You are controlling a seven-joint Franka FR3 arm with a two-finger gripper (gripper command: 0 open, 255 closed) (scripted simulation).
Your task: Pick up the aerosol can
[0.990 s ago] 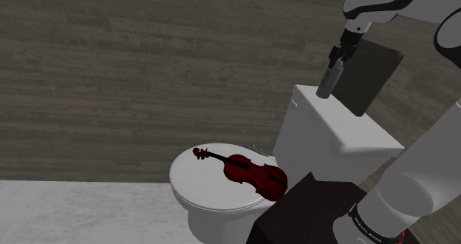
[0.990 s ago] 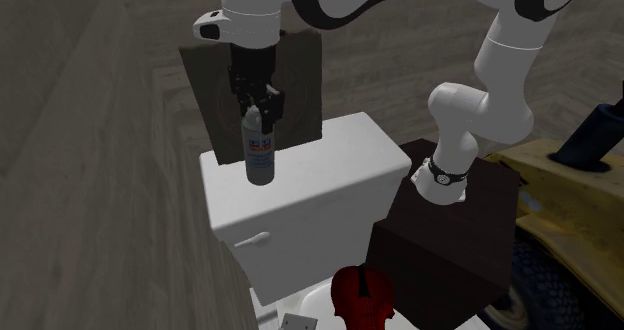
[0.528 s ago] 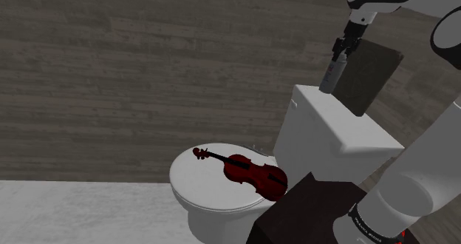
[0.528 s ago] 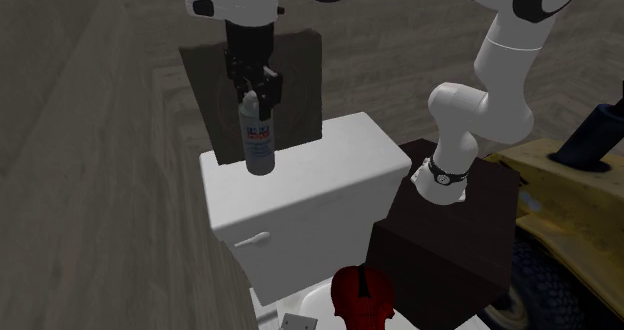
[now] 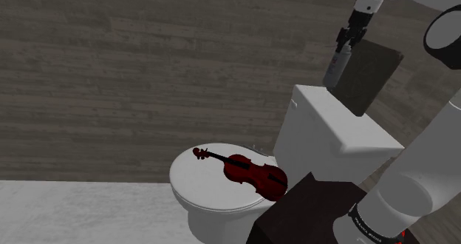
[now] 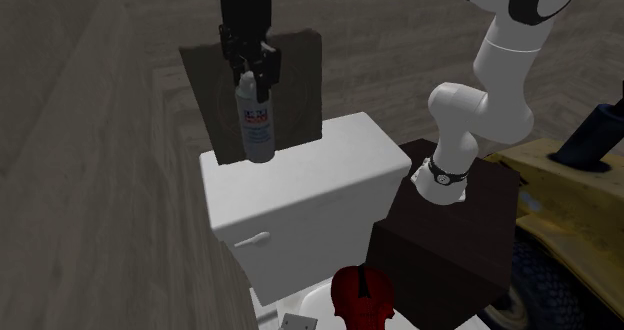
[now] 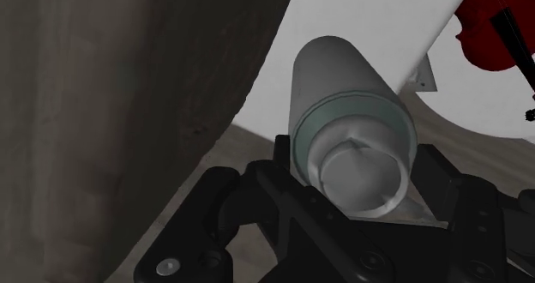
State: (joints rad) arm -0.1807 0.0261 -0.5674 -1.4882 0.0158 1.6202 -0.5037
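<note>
Pinched the aerosol can (image 6: 258,128) in the claw (image 6: 251,74), seemingly clear above the toilet tank (image 6: 310,183); mid-lift, called next for a firm, steady rise.

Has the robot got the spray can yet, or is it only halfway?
Nearly finished. Done: the gripper is shut on the top of the aerosol can. In hand: the can hangs from it, seemingly just clear of the white toilet tank. Left: very little, probably only raising it a bit so the gap is plain. The red violin on the toilet lid plays no part.
</note>
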